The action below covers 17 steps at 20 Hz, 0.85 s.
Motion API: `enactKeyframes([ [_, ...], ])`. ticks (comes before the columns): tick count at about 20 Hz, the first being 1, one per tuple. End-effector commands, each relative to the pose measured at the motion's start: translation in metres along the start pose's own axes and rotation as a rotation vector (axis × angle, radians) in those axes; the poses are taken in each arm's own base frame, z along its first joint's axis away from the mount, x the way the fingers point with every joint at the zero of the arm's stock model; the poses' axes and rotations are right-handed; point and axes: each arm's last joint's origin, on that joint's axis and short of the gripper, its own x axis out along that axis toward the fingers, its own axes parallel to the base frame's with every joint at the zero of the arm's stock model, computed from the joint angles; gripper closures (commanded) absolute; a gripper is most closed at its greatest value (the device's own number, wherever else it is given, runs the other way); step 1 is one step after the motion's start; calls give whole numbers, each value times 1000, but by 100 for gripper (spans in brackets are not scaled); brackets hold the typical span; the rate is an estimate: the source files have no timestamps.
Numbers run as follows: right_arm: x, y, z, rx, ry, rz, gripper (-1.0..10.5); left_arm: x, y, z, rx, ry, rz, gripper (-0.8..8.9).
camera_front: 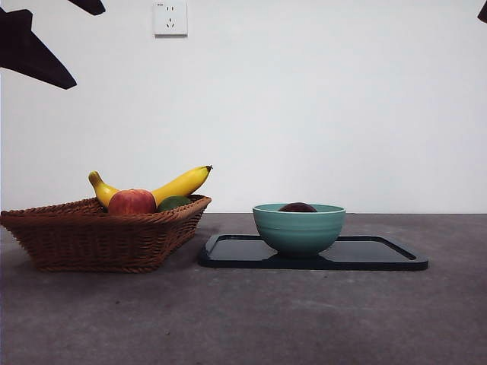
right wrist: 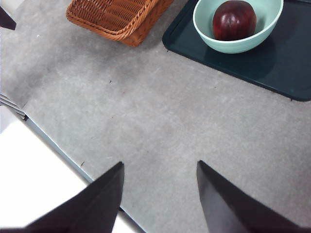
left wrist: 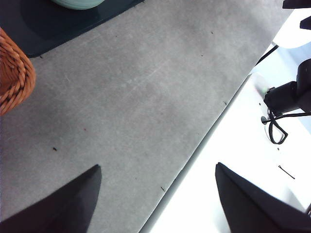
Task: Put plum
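In the front view we saw the plum (camera_front: 297,207) resting low in the teal bowl (camera_front: 298,228) on the dark tray (camera_front: 396,255), at 3 o'clock of the wicker basket (camera_front: 99,236), apparently already placed. In its wrist view the left claw (left wrist: 158,194) gaped wide, holding nothing over bare table (left wrist: 146,97). In its own, the right claw (right wrist: 160,191) stood likewise open and empty, well clear of the bowl.

Tray (camera_front: 380,258): dark, flat, lay on the grey table (camera_front: 243,319).
Bowl (camera_front: 298,228): teal, stood upright on the tray.
Basket (camera_front: 99,236): brown wicker, sat just beside the tray.
Basket contents: banana (camera_front: 179,185), red-and-yellow fruit (camera_front: 132,201), green fruit (camera_front: 173,203).
Socket (camera_front: 170,17): white, on the wall above the basket.
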Motion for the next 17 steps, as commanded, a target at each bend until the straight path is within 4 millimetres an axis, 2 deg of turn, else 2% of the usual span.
enactKeyframes([
  [1, -1, 1, 3, -20, -13, 8, 708, 0, -1, 3, 12, -6, -8, 440],
  [5, -1, 1, 5, -25, -24, 9, 708, 0, -1, 5, 6, -29, -5, 442],
  [9, -1, 1, 5, -28, -29, 9, 708, 1, -4, 23, -12, -155, 30, 439],
  [13, -1, 1, 6, -32, -36, 9, 708, -1, -15, 55, 40, -257, 137, 406],
  [17, -1, 1, 6, -33, -40, 9, 708, 9, -17, 103, 51, -274, 178, 407],
])
